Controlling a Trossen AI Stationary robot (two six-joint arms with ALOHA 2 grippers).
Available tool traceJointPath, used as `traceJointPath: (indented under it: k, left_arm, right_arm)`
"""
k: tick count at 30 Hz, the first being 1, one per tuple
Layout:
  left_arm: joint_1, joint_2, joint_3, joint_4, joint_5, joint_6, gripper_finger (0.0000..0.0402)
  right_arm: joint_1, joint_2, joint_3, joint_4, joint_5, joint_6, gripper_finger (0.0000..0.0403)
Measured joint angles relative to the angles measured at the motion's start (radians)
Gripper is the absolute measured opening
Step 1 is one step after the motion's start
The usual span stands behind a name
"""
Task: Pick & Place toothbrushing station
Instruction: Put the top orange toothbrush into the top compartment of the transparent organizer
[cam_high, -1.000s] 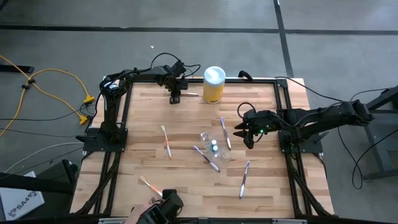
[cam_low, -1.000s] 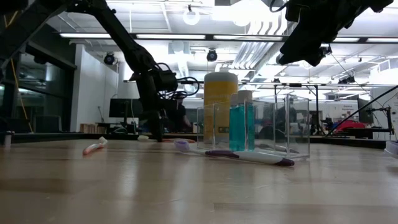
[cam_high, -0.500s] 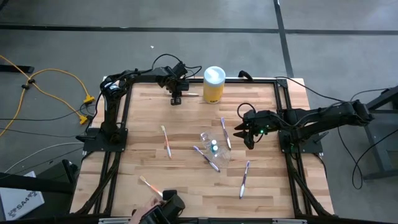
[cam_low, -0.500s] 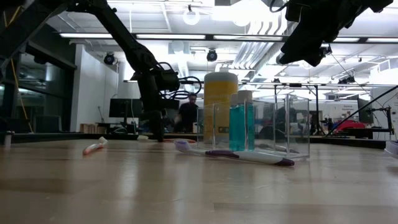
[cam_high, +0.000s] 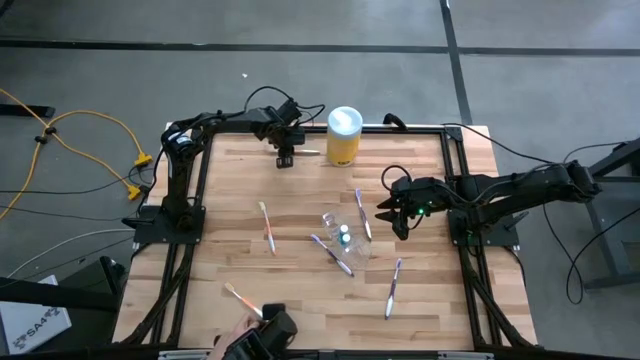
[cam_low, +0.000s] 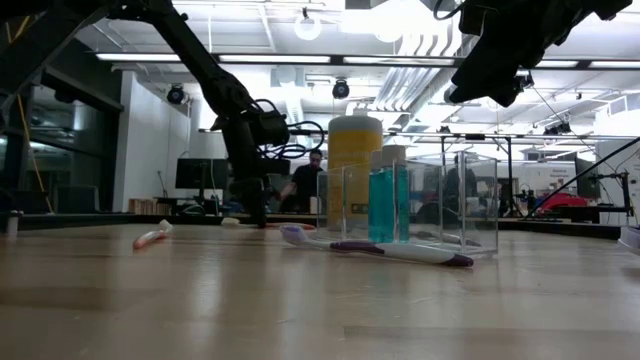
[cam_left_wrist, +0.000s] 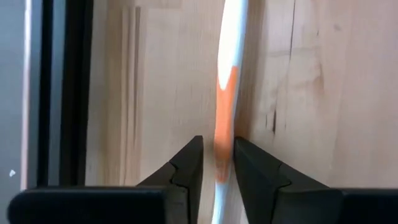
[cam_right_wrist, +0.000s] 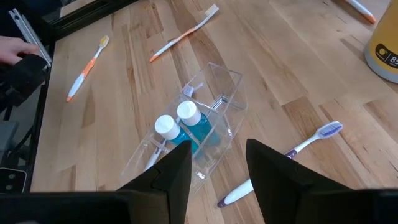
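An orange-and-white toothbrush (cam_left_wrist: 225, 93) lies flat on the table by the far edge (cam_high: 308, 152), next to my left gripper (cam_high: 285, 158). That gripper (cam_left_wrist: 217, 158) points down with its fingers narrowly open on either side of the brush's handle. A clear plastic cup (cam_high: 345, 238) holding blue tubes (cam_right_wrist: 188, 118) sits mid-table. Pink, purple and orange toothbrushes (cam_high: 267, 226) (cam_high: 332, 252) (cam_high: 393, 287) lie flat around it. My right gripper (cam_high: 398, 218) hangs open above the table, right of the cup, with nothing in it. My left gripper comes from above, its fingers across the toothbrush's orange handle part (cam_left_wrist: 222, 146). One fingertip (cam_left_wrist: 249, 165) stands right against the handle; whether it touches I cannot tell. A sliver of wood shows between the handle and the other fingertip. The brush rests on the table.
A yellow canister with a white lid (cam_high: 343, 137) stands at the far edge, just right of my left gripper. Black frame rails (cam_high: 190, 200) run along the table's sides. A person's hand (cam_high: 232, 335) with a dark object is at the near edge beside an orange toothbrush (cam_high: 238, 297).
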Motion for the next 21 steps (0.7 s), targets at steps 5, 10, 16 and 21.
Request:
traceJointPath:
  k: [5,10,16,21]
  left_arm:
    - [-0.002,0.000,0.000,0.026,0.002,-0.001,0.0100]
    - [-0.003,0.000,0.000,0.020,0.002,0.000,0.0101]
    - [-0.003,0.011,0.001,0.002,0.004,-0.006,0.0101]
    - [-0.002,0.047,0.004,0.000,0.008,-0.010,0.0101]
  right_arm:
    - [0.000,0.000,0.000,0.000,0.000,0.000,0.0144]
    - [0.000,0.000,0.000,0.000,0.000,0.000,0.0144]
    - [0.000,0.000,0.000,0.000,0.000,0.000,0.0144]
    - [0.000,0.000,0.000,-0.002,0.000,0.000,0.0144]
